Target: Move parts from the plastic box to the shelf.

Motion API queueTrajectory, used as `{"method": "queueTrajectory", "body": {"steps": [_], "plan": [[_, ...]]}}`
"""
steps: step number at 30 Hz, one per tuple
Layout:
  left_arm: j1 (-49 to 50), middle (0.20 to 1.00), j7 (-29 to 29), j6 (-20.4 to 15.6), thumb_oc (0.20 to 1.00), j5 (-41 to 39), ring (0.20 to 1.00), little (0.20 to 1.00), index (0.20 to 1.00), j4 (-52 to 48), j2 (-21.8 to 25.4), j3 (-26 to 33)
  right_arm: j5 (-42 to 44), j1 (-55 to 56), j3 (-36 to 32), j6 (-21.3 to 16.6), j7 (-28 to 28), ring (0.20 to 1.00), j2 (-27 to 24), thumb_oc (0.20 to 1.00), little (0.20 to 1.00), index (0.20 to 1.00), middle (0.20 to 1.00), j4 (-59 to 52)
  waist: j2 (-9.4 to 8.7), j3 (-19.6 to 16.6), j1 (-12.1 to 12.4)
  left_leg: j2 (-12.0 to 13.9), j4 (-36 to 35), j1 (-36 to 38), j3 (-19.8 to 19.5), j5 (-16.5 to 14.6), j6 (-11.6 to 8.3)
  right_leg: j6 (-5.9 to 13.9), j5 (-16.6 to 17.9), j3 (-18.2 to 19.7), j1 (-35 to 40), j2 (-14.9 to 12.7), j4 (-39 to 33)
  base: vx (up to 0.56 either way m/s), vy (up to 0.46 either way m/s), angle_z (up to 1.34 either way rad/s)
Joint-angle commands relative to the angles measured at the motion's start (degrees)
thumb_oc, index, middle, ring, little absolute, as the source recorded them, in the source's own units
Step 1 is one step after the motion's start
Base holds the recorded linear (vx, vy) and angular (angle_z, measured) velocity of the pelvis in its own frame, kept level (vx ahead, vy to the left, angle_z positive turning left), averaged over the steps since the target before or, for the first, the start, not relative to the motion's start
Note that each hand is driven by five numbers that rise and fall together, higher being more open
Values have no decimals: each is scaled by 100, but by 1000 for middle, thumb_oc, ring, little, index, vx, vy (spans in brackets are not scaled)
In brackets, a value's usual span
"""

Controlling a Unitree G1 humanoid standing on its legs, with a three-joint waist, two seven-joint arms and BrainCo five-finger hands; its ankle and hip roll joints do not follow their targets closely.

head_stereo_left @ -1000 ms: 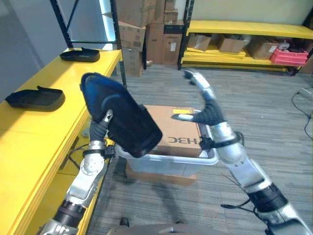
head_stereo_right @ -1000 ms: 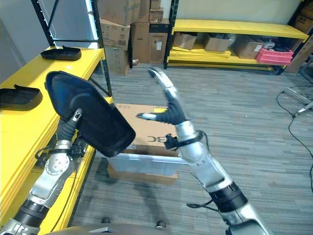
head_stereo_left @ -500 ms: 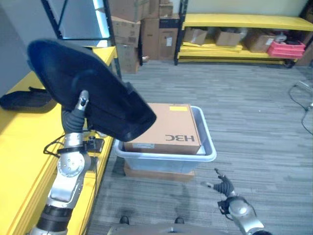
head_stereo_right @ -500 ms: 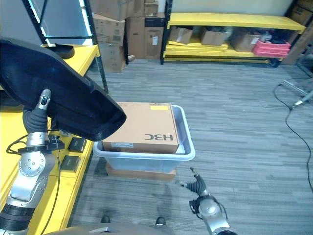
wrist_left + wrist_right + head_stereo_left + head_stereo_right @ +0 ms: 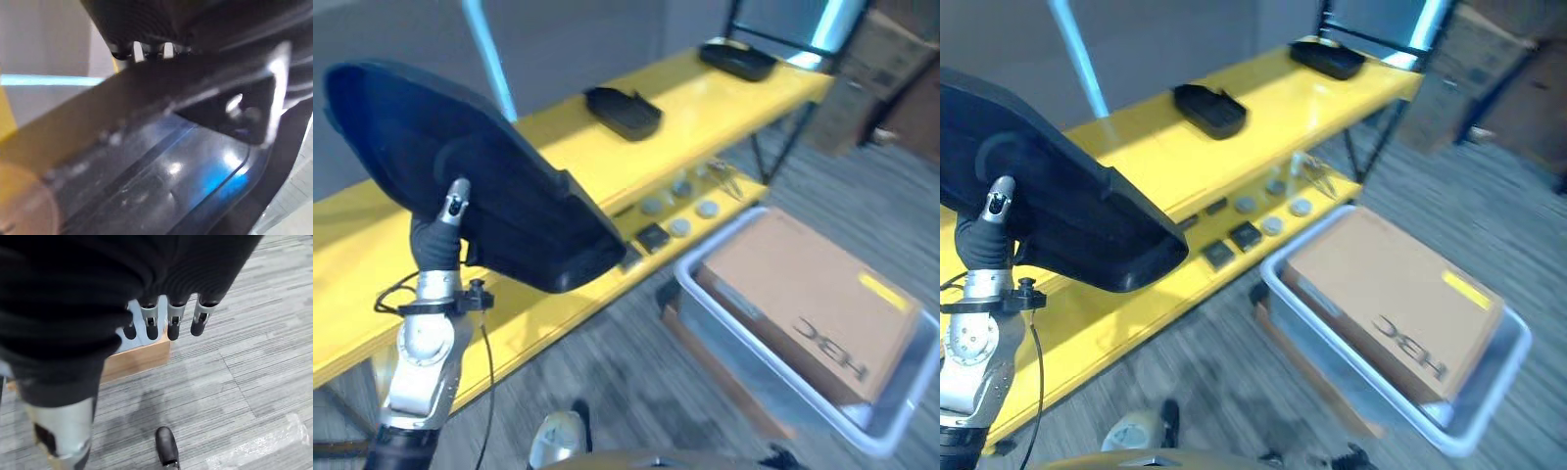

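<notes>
Left eye view: left hand [image 5: 438, 235] grasping large black part [image 5: 470, 176], held above yellow shelf [image 5: 558, 147]
Right hand [image 5: 166, 318]: fingers relaxed, released, above floor

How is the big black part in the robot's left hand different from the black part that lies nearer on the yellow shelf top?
The large black plastic part is lifted clear of the yellow shelf by the left hand, tilted steeply; the smaller black tray-shaped part lies flat on the shelf top, untouched. The held part appears much larger, though it is also closer to the camera. Both are black, with raised rims.
</notes>
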Motion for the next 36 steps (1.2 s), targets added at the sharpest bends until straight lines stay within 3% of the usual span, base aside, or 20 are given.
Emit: {"method": "queueTrajectory", "body": {"steps": [1,3,7,9,11,12,13,14,15,16,18,21,22,26,27,28,29,31,33,36], "plan": [[-189,200,-5,-339,200,200,200,200,200,-486,135,429,152,-379,-28,-94,61,1000,385,1000,1000,1000,1000,-83,-187,-159,-71,197,793,-198,-94,-1126,-378,-367,-553,-518,-20,280,-477,-73,143,151],[-39,200,-32,-298,200,208,200,200,200,-593,135,444,157,-400,35,-119,96,1000,487,1000,1000,1000,1000,-232,-172,-269,-150,191,425,-8,16,-1135,-311,-297,-440,-730,14,277,-501,-10,140,106],[76,200,-45,-234,200,160,200,200,200,-615,129,468,147,-482,162,-136,141,1000,587,1000,1000,1000,1000,-422,-170,-408,-186,60,-288,320,-63,-1025,-192,-193,-361,-775,15,222,-312,23,206,38],[-3,200,-126,-171,200,152,200,200,200,-659,150,348,165,-602,179,-139,174,1000,640,1000,1000,1000,1000,-527,-133,-371,-237,-67,-546,502,-213,-1083,32,-69,-302,-731,-144,-79,320,21,279,-10],[-51,200,-144,-183,200,184,200,200,200,-707,196,312,75,-638,210,-116,224,1000,646,1000,1000,1000,1000,-563,-84,-309,-312,-236,-756,751,-284,-1165,254,233,-43,-601,-313,-566,1022,87,316,2],[-99,200,-167,-189,200,197,200,200,200,-715,249,251,-31,-637,221,-105,227,1000,639,1000,1000,1000,1000,-584,-75,-223,-435,-336,-811,864,-368,-1210,340,605,412,-361,-498,-867,1478,68,308,-3],[-182,200,-171,-204,200,231,200,200,200,-677,265,184,-50,-652,209,-94,254,1000,632,1000,1000,1000,1000,-590,-85,-161,-542,-391,-840,882,-460,-1204,421,755,550,-1,-679,-1027,1768,-29,188,22],[-339,200,-183,-226,200,310,200,200,200,-611,331,44,-9,-685,198,-102,261,1000,622,1000,1000,1000,1000,-584,-90,-119,-647,-375,-888,862,-532,-1177,425,697,441,578,-922,-945,1822,-155,69,50],[-654,200,-287,-289,200,435,200,200,200,-480,466,-255,99,-678,200,-117,301,1000,599,1000,1000,1000,1000,-504,-136,-79,-820,-354,-897,726,-688,-982,360,414,11,1666,-1187,-310,1273,-137,-33,75],[-704,200,-337,-310,200,439,200,200,200,-440,506,-322,137,-646,214,-128,314,1000,606,1000,1000,1000,1000,-440,-147,-84,-822,-355,-926,690,-805,-949,326,352,-100,2013,-1180,-8,906,-67,-53,85],[-788,200,-393,-292,200,421,200,200,200,-329,555,-370,125,-567,284,-119,364,1000,628,1000,1000,1000,1000,-366,-208,-91,-926,-429,-903,594,-1094,-904,315,254,-108,2440,-1198,386,423,71,-55,90],[-1004,200,-461,-261,200,310,200,200,200,-165,511,-569,113,-466,389,-86,401,1000,614,1000,1000,1000,1000,-193,-311,-90,-1106,-564,-778,519,-1536,-978,345,189,-134,3448,-1214,936,-19,131,-52,102],[-951,200,-472,-253,200,228,200,200,200,-169,449,-555,105,-467,424,-65,416,1000,631,1000,1000,1000,1000,-139,-341,-90,-1083,-609,-736,486,-1655,-1013,354,137,-76,3572,-1148,993,-148,115,-75,168],[-675,200,-502,-199,200,106,200,200,200,-156,361,-389,105,-554,441,-18,430,1000,667,1000,1000,1000,1000,-61,-304,-138,-989,-609,-559,451,-1707,-1114,338,80,-40,3480,-999,1013,-355,139,-83,53],[-562,200,-489,-180,200,44,200,200,200,-181,307,-317,112,-624,440,-9,435,1000,670,1000,1000,1000,1000,-54,-285,-125,-950,-654,-195,347,-1709,-1263,304,68,-55,3437,-960,992,-402,117,-47,6],[-479,200,-512,-169,200,-98,200,200,200,-228,248,-246,138,-712,415,-8,436,1000,638,1000,1000,1000,1000,-74,-245,-5,-884,-727,645,-23,-1536,-1314,0,-9,-134,3286,-807,913,-494,125,-65,17],[-448,200,-490,-172,200,-165,200,200,200,-190,156,-257,157,-857,431,-13,419,1000,519,1000,1000,1000,1000,-121,-201,150,-796,-713,1644,-559,-1447,-1021,-392,-102,-209,3052,-630,827,-561,75,-32,32],[-428,200,-557,-118,200,-202,200,200,200,-170,151,-353,161,-871,406,-22,397,1000,445,1000,1000,1000,1000,-147,-217,161,-790,-327,1711,-783,-1136,-927,-452,-123,-299,2766,-482,711,-581,111,54,52],[-325,200,-629,-86,200,-192,200,200,200,-207,228,-355,251,-844,311,-41,368,1000,391,1000,1000,1000,1000,-184,-231,109,-805,238,919,-535,-908,-969,-357,-59,-317,2588,-329,606,-642,191,155,102],[-242,200,-501,-87,200,18,200,200,200,-99,518,-148,465,-769,144,-66,329,1000,364,1000,1000,1000,1000,-264,-183,70,-842,1243,-338,-496,-884,-50,-576,84,-344,2397,-220,493,-792,146,228,41]]}}
